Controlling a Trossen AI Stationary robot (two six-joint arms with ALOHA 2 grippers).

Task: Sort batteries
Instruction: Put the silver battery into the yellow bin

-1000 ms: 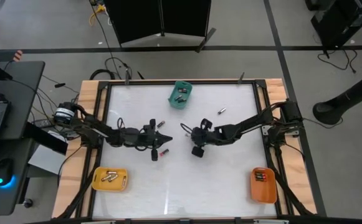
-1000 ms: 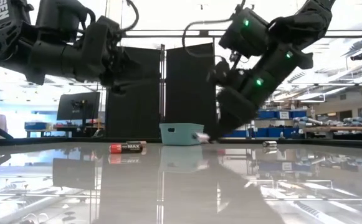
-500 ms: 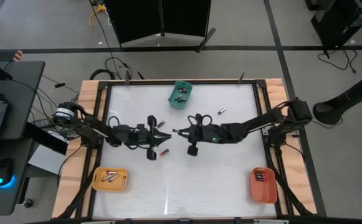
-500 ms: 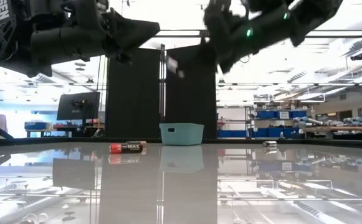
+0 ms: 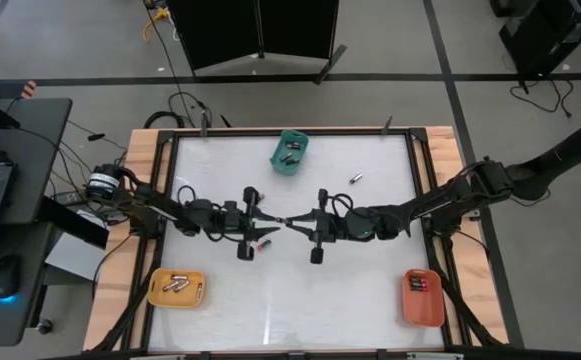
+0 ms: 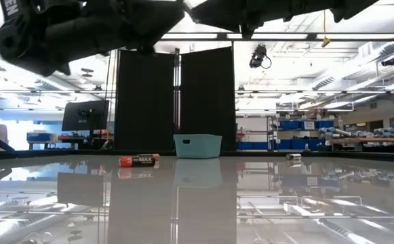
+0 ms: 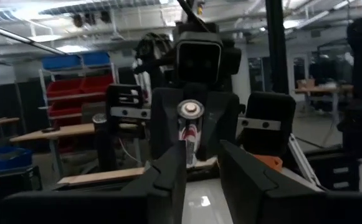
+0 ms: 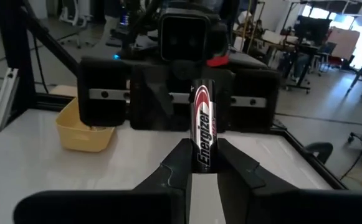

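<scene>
Okay, so looking down at two dark arms meeting tip to tip above the middle of the white surface [image 5: 370, 270]. Seeing the right tool [image 8: 204, 155] pinching a black-and-silver Energizer cell with a red band [image 8: 204, 124], held lengthwise and poking out past the fingertips toward the other arm. Finding the left tool [image 7: 202, 155] spread, with a plain gap between its two fingers and that cell's round silvery end lined up with the gap. Can't tell whether touching it or not. Both up off the surface, going by the low view.

Elsewhere:
- Spotting a red-ended black battery [image 5: 263, 243] lying flat just beside the left tool.
- Noticing a small silvery battery [image 5: 355, 179] lying well apart, nearer the far edge.
- Counting a few cells each in the teal plastic tray [image 5: 290, 152] at the far edge, the yellow tray [image 5: 177, 288] at the near left corner and the orange tray [image 5: 422, 297] at the near right.
</scene>
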